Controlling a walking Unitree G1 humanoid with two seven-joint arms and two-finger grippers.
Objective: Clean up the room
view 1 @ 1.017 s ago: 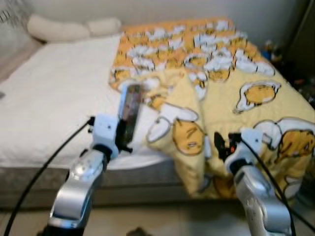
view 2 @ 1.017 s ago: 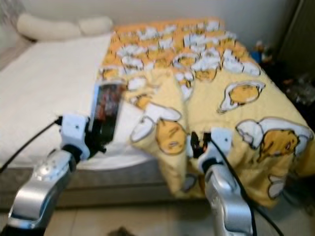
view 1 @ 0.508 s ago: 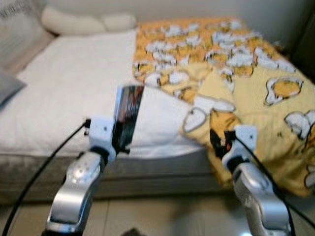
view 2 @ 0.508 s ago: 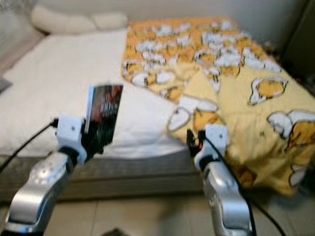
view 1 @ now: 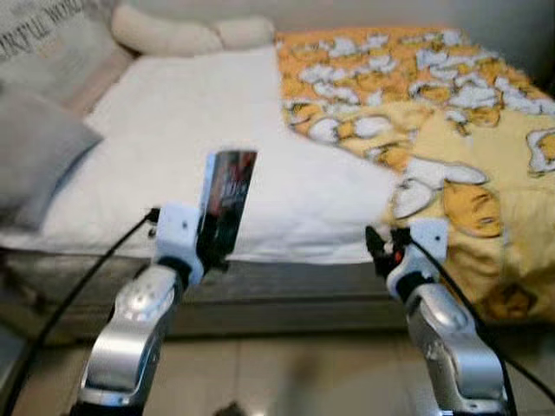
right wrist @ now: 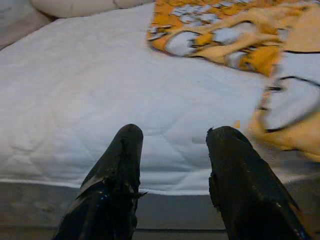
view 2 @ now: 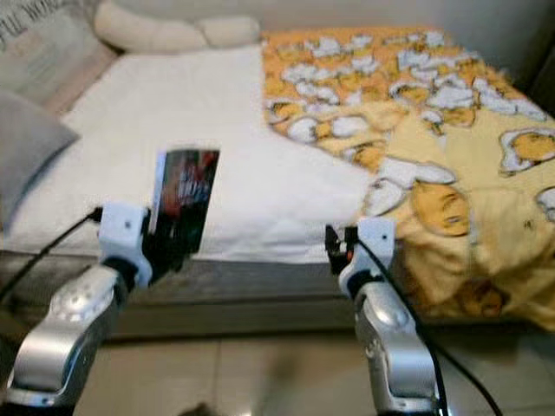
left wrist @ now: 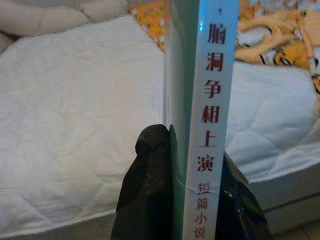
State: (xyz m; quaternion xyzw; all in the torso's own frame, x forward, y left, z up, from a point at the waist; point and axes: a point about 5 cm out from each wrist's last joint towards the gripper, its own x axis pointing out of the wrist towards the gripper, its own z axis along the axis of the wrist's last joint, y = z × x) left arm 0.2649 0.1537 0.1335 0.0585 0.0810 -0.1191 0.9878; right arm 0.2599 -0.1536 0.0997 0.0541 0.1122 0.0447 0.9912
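Thin book (view 1: 227, 198) with dark cover, white spine, held upright, clamped in left tool (left wrist: 192, 185)

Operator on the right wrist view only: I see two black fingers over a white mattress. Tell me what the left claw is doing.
Observer: The left claw is shut on a book, held upright before the bed.
Operator: Report what lies left of the mattress.
Observer: A grey pillow sits at the bed's left edge.
Operator: Give me the head of the bed.
Observer: Two cream pillows lie along the wall.
Operator: Read the book.
Observer: The left wrist view shows Chinese characters down its white spine.
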